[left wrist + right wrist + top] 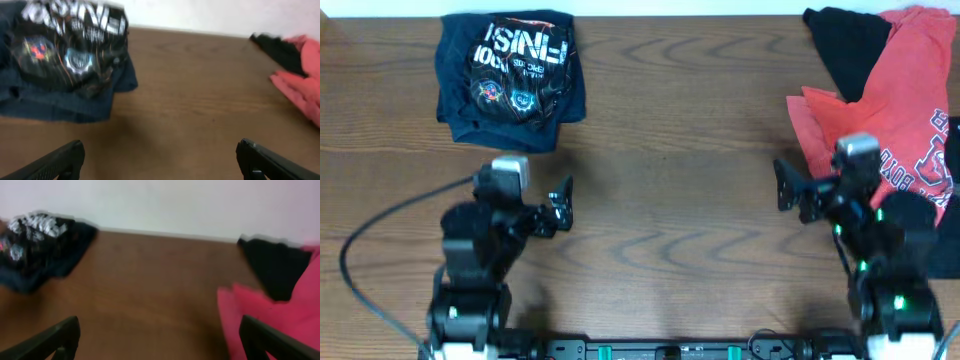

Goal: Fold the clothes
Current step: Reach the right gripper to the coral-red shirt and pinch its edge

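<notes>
The coral-red T-shirt with white lettering lies crumpled at the far right of the table; it also shows in the left wrist view and the right wrist view. My right gripper is open and empty, just left of the shirt's near edge. My left gripper is open and empty over bare wood at the left. A folded dark navy T-shirt with a printed graphic lies at the back left, and shows in the left wrist view.
A black garment lies at the back right, partly under the red shirt. A black cable loops along the left of the brown wooden table. A pale wall runs behind the table's far edge.
</notes>
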You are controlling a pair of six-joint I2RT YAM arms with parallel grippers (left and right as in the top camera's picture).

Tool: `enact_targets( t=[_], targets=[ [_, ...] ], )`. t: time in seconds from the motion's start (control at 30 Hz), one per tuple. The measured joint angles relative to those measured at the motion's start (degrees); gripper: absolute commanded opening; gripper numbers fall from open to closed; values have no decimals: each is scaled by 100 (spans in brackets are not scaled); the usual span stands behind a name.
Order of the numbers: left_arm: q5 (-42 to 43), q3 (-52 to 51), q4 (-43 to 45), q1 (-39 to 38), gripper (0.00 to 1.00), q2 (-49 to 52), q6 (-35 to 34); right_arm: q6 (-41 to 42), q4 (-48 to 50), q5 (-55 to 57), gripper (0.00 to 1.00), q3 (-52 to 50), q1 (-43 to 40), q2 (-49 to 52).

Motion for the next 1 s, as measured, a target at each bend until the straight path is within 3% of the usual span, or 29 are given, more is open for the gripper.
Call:
enact_targets(
  t=[0.43,0.77,1.0],
  targets=[
    [2,2168,-2024,0,98,2750,411,-382,-2350,-83,99,2588,0,3335],
    [2,2455,-2240,0,98,3923,555,-485,-1451,11,96,2732,0,4437],
    [2,2455,-2103,-7,98,4531,584,-181,-466,1401,88,2765,-107,5145]
  ],
)
